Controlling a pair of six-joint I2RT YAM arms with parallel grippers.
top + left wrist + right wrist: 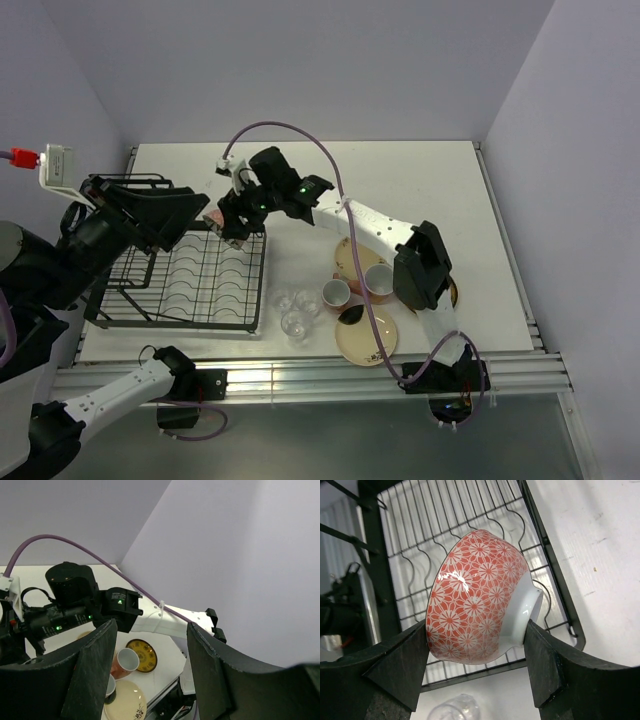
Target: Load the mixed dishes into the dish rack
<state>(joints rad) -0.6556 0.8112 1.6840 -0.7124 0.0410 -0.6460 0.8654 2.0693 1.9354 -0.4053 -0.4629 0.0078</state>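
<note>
My right gripper (pixel 475 627) is shut on a bowl (pixel 480 595) with a red-and-white flower pattern. One finger presses its rim and the other its white foot. The bowl (pixel 217 221) hangs tipped on its side over the right part of the black wire dish rack (pixel 190 285). My left gripper (pixel 152 625) is open and empty, raised by the rack's left end (pixel 185 215). On the table right of the rack stand two pink mugs (pixel 335 293) (pixel 379 280), three clear glasses (pixel 294 322), a cream plate (pixel 365 340) and another cream plate (pixel 350 255). A yellow-and-dark plate (pixel 142 655) lies beyond them.
The right arm's white links (pixel 375 228) stretch across the dishes from the near right. The rack's raised basket end (pixel 130 195) sits under my left arm. A glass (pixel 452 711) lies just below the held bowl in the right wrist view. Walls close in the table's back and right sides.
</note>
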